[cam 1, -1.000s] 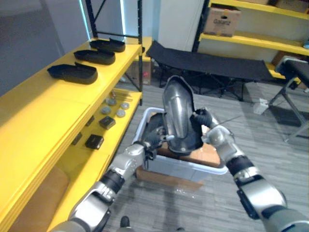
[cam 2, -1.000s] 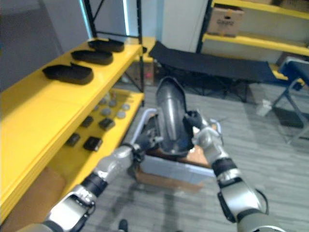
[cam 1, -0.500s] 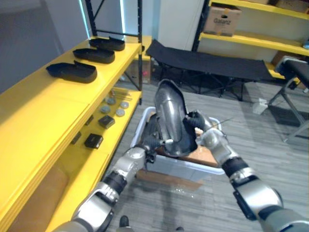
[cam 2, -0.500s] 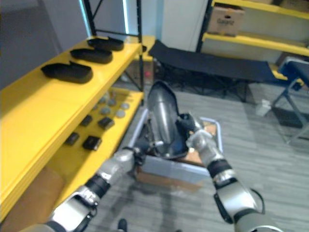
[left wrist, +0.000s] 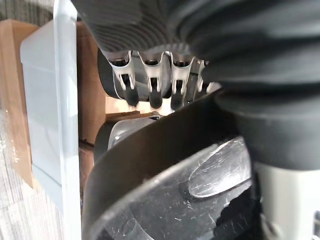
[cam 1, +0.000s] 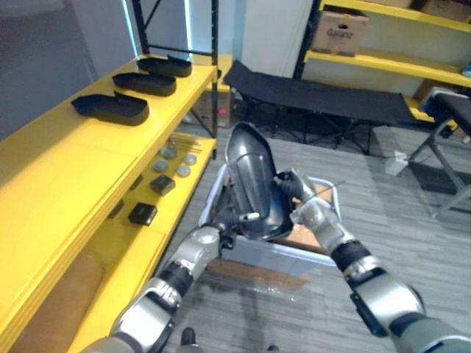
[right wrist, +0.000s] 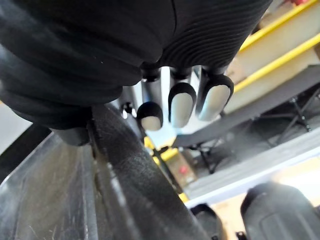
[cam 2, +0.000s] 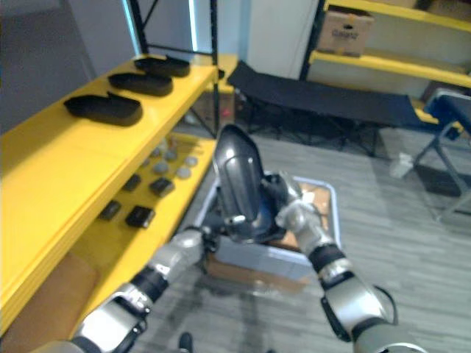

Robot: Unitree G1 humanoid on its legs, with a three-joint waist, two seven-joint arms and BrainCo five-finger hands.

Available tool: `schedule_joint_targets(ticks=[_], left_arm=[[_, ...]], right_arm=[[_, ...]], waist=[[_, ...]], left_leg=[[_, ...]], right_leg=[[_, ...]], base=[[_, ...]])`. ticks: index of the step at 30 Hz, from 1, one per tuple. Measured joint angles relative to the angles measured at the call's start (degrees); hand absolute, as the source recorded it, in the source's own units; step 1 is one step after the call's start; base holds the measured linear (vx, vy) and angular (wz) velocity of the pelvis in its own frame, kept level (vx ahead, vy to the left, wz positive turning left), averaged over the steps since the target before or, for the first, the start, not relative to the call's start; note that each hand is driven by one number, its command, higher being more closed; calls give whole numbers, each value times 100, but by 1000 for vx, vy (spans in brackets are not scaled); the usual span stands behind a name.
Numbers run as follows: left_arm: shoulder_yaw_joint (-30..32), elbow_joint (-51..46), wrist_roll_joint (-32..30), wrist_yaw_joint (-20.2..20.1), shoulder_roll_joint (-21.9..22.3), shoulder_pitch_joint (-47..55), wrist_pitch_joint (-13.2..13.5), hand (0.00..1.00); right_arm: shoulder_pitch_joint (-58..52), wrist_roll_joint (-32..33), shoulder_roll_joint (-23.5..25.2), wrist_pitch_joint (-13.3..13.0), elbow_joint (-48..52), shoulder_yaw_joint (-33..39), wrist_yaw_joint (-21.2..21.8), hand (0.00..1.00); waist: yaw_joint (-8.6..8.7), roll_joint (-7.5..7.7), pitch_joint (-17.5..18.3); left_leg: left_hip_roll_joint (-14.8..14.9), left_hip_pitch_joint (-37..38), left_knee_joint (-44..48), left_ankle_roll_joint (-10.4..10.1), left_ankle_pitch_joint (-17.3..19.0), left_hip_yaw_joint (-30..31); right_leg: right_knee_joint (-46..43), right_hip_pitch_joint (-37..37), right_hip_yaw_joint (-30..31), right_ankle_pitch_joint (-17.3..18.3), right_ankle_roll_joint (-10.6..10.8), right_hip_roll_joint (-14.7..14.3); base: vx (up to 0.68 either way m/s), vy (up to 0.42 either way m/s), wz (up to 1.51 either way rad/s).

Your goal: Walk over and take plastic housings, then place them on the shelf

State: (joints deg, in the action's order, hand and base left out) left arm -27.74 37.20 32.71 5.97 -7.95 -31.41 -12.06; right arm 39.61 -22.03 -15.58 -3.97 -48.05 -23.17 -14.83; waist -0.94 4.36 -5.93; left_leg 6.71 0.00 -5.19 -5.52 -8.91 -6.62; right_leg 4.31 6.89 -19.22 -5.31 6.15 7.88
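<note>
Right hand (cam 1: 294, 188) gripped the plastic housing (cam 1: 250, 176) by one rim over the bin (cam 1: 272, 254), left hand closing on the opposite rim; we judged it stiff, light, slick: hold edges.

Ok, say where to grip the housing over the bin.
Its thin rim near the lower end, one hand from each side, as the right hand holds it and the left hand is closing on it: the plastic housing is a long, smooth, curved shell, nearly upright, so its back likely offers little hold.
</note>
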Motion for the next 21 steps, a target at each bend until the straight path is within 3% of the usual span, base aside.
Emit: schedule_joint_targets(ticks=[4,21], left_arm=[[4,0,4,99,-2,1,265,100],[-2,-217,-187,1366,174,10,1020,100]], right_arm=[[-117,228,89,-83,31,-6,-239,100],[-479,727,247,-80,949,39,-870,100]], waist=[[-9,0,0],[14,-28,-17]], left_leg=[[-3,2,0,-1,1,2],[18,17,2,-29,36,-50]], right_leg=[[-1,10,-13,11,-4,1],[0,-15,45,32,-32,-18]], base=[[3,-1,2],[0,0,0]])
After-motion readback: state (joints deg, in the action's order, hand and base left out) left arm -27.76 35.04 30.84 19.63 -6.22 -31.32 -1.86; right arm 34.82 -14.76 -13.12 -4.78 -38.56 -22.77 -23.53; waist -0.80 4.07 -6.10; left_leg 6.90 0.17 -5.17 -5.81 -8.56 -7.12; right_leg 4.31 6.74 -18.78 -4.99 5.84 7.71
